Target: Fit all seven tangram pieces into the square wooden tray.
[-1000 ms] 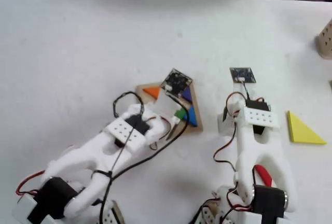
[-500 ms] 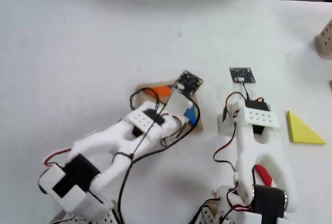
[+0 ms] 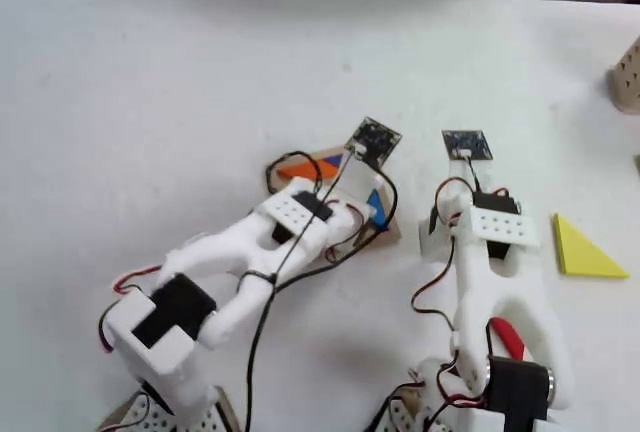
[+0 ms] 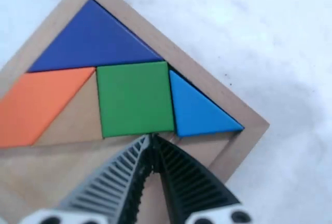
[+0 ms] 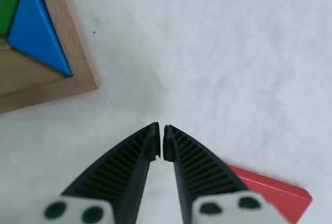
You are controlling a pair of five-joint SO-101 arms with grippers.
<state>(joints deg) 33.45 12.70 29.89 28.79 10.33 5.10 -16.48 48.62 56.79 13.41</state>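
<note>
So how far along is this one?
Done: dark blue triangle, orange piece, green square and light blue triangle sit in the tray. In hand: nothing; left end effector and right end effector are shut, empty. Remaining: yellow triangle and red piece on the table.

White table point(image 3: 150, 82). Wooden tray point(image 4: 249, 130) flat on it, under left gripper point(image 4: 153, 143). Red piece point(image 5: 275, 193) on table just behind right gripper point(image 5: 161, 143) tips. Yellow triangle point(image 3: 583, 249) off right arm's outer side, apart.
</note>
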